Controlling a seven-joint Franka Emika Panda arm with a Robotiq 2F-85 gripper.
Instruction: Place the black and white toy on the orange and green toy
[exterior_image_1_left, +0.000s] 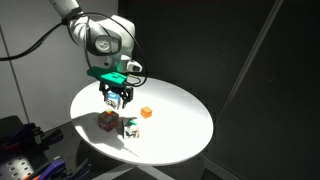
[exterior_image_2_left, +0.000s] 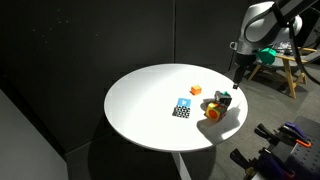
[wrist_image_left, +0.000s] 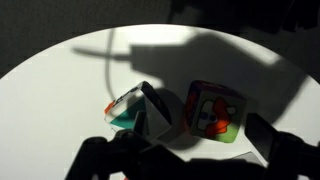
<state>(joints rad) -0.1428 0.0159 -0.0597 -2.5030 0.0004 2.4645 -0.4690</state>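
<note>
In the wrist view the black and white toy (wrist_image_left: 135, 112) lies tilted on the white table, showing a teal face and patterned faces. Just to its right stands the orange and green toy (wrist_image_left: 212, 112), a larger cube with orange-red and whitish markings. My gripper (wrist_image_left: 190, 165) hovers above both, open, its dark fingers (wrist_image_left: 275, 148) at the bottom of that view with nothing between them. In an exterior view the gripper (exterior_image_2_left: 237, 78) hangs over the black and white toy (exterior_image_2_left: 221, 100) and the orange and green toy (exterior_image_2_left: 213, 112), near the table's edge. The orange and green toy (exterior_image_1_left: 106, 120) sits below the gripper (exterior_image_1_left: 115, 97).
A blue-and-white cube (exterior_image_2_left: 182, 108) and a tiny plain orange cube (exterior_image_2_left: 196, 90) sit nearer the middle of the round white table (exterior_image_2_left: 140, 110). Both also show in an exterior view: the blue-and-white cube (exterior_image_1_left: 130, 127) and the tiny cube (exterior_image_1_left: 146, 112). Dark curtains surround the table.
</note>
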